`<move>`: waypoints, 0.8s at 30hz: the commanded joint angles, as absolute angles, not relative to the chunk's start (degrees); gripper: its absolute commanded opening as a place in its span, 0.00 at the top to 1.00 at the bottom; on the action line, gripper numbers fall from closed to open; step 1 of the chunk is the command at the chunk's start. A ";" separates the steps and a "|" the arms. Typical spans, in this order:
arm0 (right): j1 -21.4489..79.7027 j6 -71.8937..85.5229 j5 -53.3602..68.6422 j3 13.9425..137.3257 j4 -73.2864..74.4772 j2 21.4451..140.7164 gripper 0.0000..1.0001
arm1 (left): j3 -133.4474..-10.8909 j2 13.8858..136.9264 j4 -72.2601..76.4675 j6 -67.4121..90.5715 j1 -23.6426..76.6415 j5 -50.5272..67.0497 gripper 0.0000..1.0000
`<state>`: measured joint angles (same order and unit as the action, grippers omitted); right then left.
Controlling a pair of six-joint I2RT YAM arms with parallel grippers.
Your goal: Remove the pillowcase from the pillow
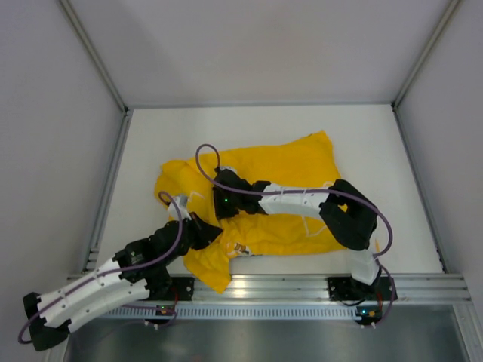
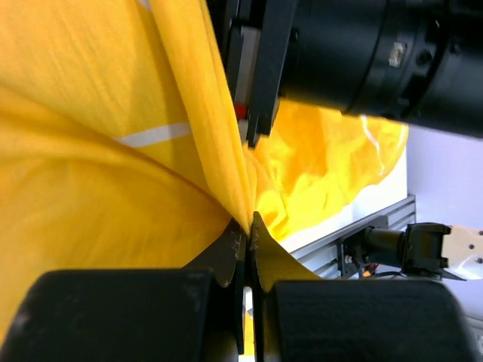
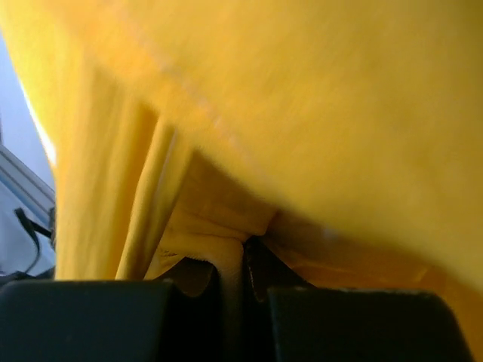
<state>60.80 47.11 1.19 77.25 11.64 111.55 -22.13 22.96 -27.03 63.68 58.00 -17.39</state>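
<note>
On the left, the left gripper (image 2: 245,237) is clamped tight on a fold of the large bright yellow thin fabric pillowcase (image 1: 279,170), at its near-left part, and the cloth fans out from the pinch in taut pleats. The pillowcase lies rumpled across the middle of the white table (image 1: 226,124). No cream cushion shows anywhere, so I take the pillow to be inside the cover, if it is there at all.

A little to the right, the right gripper (image 3: 245,253) is closed too, with a bunched yellow wrinkle caught between its jaws. The two pinches sit just beside each other.

The cloth looks light, limp and rather slick — a single layer could slide out. A doubled fold near the open hem seems the safer hold — one arm pulling, the other pinning the stuffing.
</note>
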 commanded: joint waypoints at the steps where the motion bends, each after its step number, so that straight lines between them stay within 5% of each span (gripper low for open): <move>1: 54.07 50.70 -1.23 81.74 6.16 112.42 1.00 | -21.54 20.76 -23.03 65.02 59.06 -7.20 1.00; 19: 26.48 58.07 33.79 72.43 -3.42 95.71 1.00 | -14.85 12.04 -27.25 68.55 59.06 -9.76 1.00; 24: 23.47 69.34 46.74 64.80 -22.02 95.72 1.00 | -14.24 13.88 -28.74 69.96 59.06 -13.08 1.00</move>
